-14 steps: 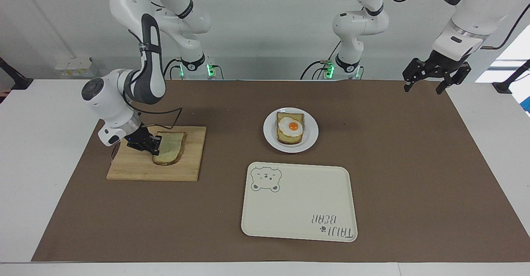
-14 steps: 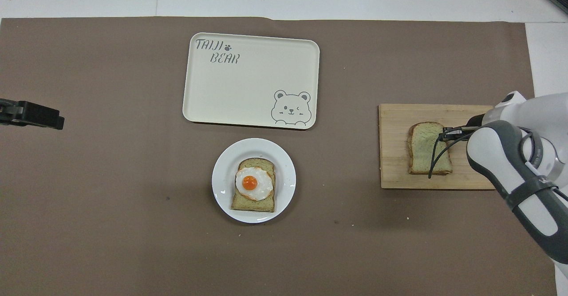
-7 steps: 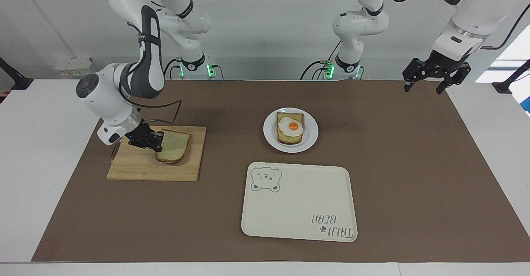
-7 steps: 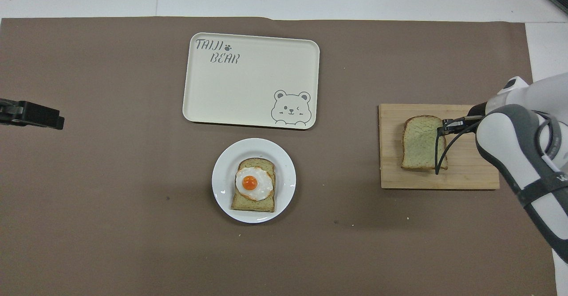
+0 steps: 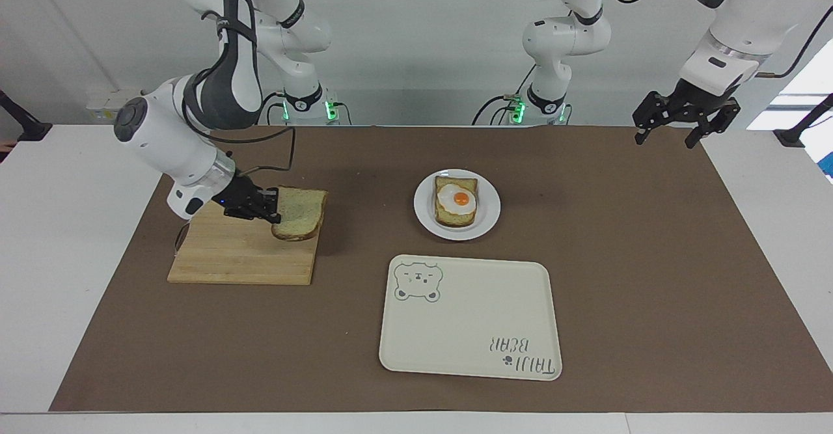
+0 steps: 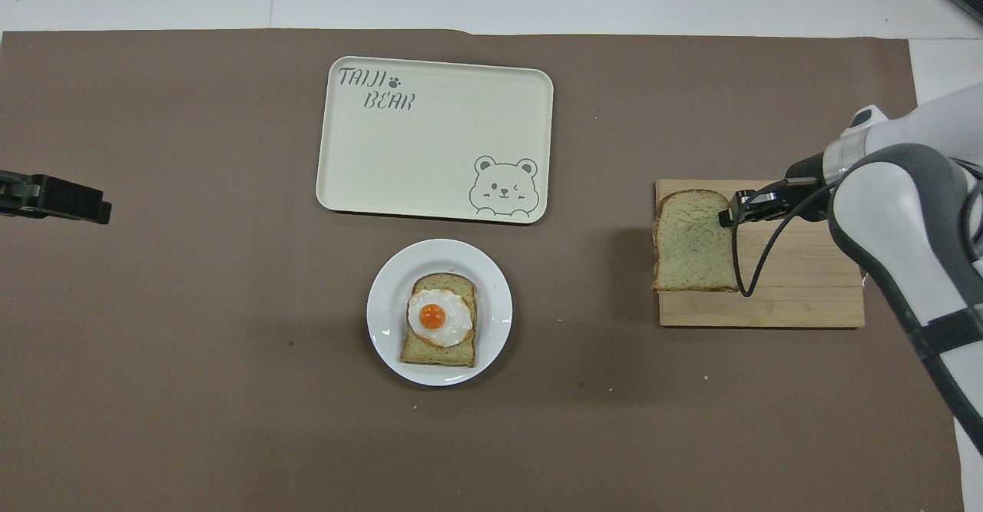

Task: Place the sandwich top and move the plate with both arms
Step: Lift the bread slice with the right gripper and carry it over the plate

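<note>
The sandwich top [image 5: 300, 213] is a pale speckled bread slice. My right gripper [image 5: 270, 207] is shut on its edge and holds it level in the air, over the edge of the wooden board [image 5: 228, 258] that faces the plate. It also shows in the overhead view [image 6: 691, 242], with the right gripper [image 6: 728, 213] at its side. The white plate [image 5: 488, 222] sits mid-table and carries a toast slice with a fried egg [image 5: 457, 201]. My left gripper [image 5: 667, 136] waits open, raised over the mat's edge at the left arm's end.
A cream tray with a bear drawing [image 5: 468, 323] lies farther from the robots than the plate, close beside it. The wooden board [image 6: 799, 297] lies at the right arm's end of the brown mat. The left gripper [image 6: 96, 206] shows at the overhead view's edge.
My right gripper has lifted the sandwich top off the board and carried it toward the plate, to the board's edge. The left arm has not moved.
</note>
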`<state>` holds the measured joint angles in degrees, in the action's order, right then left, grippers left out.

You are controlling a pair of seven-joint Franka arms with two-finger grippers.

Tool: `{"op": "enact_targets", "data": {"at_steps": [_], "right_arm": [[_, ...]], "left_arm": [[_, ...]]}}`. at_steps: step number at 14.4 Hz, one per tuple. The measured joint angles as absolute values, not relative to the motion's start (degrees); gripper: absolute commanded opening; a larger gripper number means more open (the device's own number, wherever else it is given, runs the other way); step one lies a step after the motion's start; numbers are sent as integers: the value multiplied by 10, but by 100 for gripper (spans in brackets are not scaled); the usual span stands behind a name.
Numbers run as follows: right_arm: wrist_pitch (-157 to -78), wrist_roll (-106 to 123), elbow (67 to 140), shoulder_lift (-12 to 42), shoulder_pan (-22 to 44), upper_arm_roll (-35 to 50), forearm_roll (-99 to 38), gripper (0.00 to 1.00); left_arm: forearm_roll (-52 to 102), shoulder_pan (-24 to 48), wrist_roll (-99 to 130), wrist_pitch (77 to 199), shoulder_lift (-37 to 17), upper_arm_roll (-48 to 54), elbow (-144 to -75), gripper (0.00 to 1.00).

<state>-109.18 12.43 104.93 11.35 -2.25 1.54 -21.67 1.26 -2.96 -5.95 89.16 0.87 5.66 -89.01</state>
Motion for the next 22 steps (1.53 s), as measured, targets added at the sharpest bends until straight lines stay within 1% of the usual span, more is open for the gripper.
{"op": "enact_targets", "data": {"at_steps": [4,9,13,16,22], "right_arm": [[-1093,33,1049,113,-10,74,-217,0],[-1112,-27,1048,114,69,82,-234,0],[-1120,-32,1049,118,113,83,-274,0],[-1168,-50,1050,136,160,84,-286,0],[-1259,-67,1051,201,257,84,-289,0]], "left_arm": [[13,-30,-59,892,9,57,-890,100],[13,-30,-59,892,9,57,-890,100],[13,-30,-59,892,9,57,-890,100],[13,-30,-59,892,9,57,-890,100],[13,-30,-59,892,9,57,-890,100]]}}
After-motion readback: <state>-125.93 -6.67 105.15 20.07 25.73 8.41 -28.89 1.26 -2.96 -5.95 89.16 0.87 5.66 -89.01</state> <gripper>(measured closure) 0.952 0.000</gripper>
